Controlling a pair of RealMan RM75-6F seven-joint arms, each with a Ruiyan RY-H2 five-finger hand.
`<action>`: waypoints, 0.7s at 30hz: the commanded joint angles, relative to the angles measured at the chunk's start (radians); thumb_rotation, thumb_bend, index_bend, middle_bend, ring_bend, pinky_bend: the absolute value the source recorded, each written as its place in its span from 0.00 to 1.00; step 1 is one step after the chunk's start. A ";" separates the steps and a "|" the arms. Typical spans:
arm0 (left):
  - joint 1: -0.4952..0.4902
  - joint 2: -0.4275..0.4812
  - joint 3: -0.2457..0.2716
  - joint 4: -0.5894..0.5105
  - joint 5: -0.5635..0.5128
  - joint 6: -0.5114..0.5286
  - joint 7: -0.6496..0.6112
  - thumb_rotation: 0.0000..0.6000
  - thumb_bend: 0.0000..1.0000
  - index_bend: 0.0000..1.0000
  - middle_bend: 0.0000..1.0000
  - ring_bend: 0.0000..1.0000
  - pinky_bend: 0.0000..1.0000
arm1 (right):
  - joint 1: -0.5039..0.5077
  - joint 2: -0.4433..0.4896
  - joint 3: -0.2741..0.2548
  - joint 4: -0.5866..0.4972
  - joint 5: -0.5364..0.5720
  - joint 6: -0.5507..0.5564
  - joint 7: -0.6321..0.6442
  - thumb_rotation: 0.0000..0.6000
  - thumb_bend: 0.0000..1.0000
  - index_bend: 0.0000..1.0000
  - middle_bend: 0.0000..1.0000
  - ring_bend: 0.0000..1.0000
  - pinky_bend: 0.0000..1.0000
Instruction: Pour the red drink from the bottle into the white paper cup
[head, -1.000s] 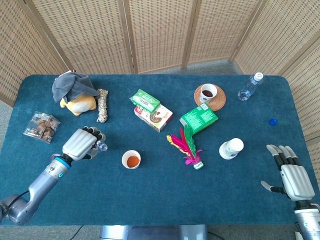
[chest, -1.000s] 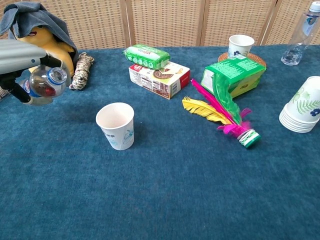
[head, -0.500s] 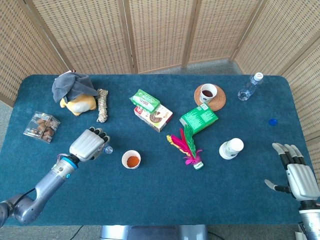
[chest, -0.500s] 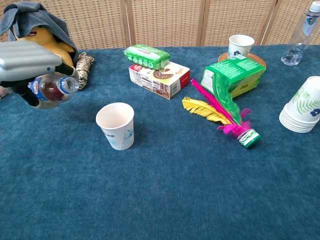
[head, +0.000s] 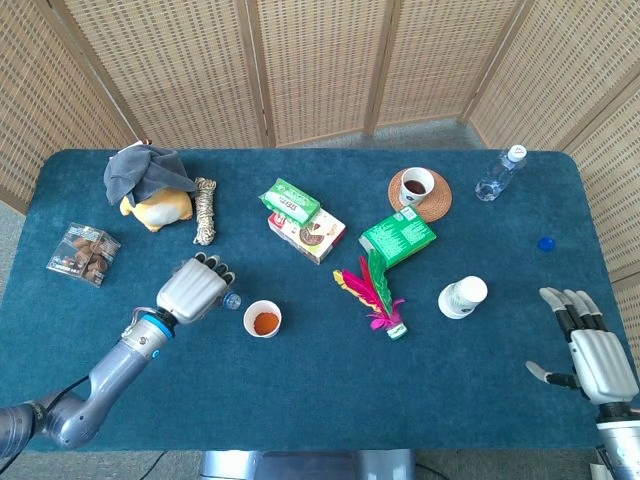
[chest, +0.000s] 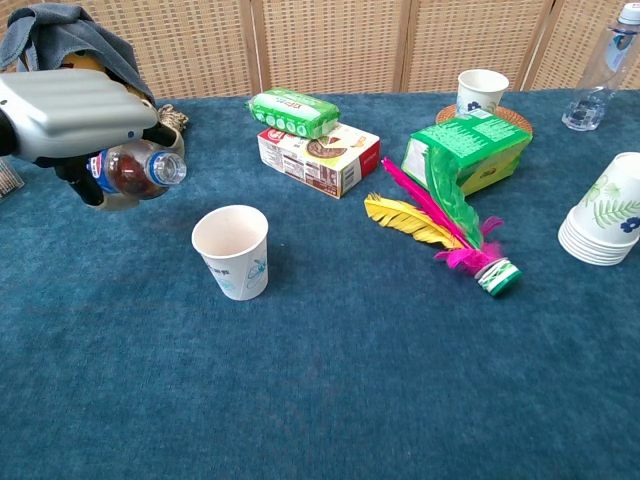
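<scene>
The left hand (chest: 72, 113) grips the bottle (chest: 135, 171) from above and holds it nearly level above the table, its long axis running left to right with the open mouth pointing right toward the white paper cup (chest: 232, 251). The cup stands upright just right of the mouth and lower, already holding red drink in the head view. To pour more, the mouth likely needs to travel right, over the rim. The right hand (head: 590, 345) rests far right, fingers spread, holding nothing.
</scene>
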 joint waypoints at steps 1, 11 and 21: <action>-0.015 0.001 0.001 -0.005 -0.018 0.004 0.028 1.00 0.44 0.52 0.42 0.29 0.42 | 0.000 0.000 0.000 -0.001 0.000 0.000 0.000 1.00 0.00 0.00 0.00 0.00 0.00; -0.052 -0.014 0.020 -0.013 -0.081 0.006 0.101 1.00 0.44 0.52 0.42 0.29 0.41 | -0.002 0.004 0.000 -0.001 -0.002 0.005 0.012 1.00 0.00 0.00 0.00 0.00 0.00; -0.087 -0.038 0.036 -0.024 -0.111 0.023 0.165 1.00 0.44 0.52 0.42 0.29 0.40 | -0.003 0.008 0.001 0.001 -0.004 0.007 0.026 1.00 0.00 0.00 0.00 0.00 0.00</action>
